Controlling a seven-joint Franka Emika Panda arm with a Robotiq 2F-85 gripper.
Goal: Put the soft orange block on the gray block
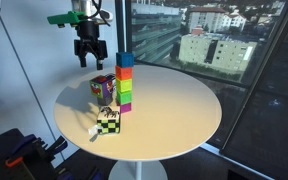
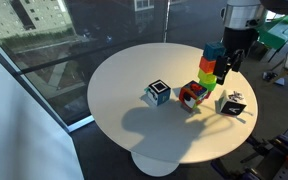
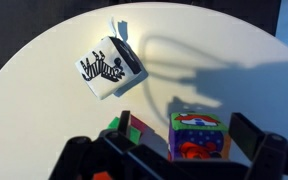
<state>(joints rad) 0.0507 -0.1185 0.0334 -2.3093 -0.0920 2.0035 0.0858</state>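
Observation:
The soft block with orange sides and a purple top (image 3: 197,135) sits on the round white table, next to a tall stack of coloured blocks (image 1: 125,80). It shows in both exterior views (image 1: 104,89) (image 2: 192,95). A greyish block with a black-and-white top (image 2: 159,93) stands just beside it, on the side away from the stack. My gripper (image 3: 184,122) is open and empty. It hangs above the table (image 1: 89,62) (image 2: 230,62), and the soft block lies below, between the fingers.
A white cube with black scribbles and a paper tag (image 3: 109,68) sits apart from the others (image 1: 107,122) (image 2: 234,105). The stack (image 2: 209,70) rises close to my gripper. The table edge (image 1: 184,140) curves round, with windows behind.

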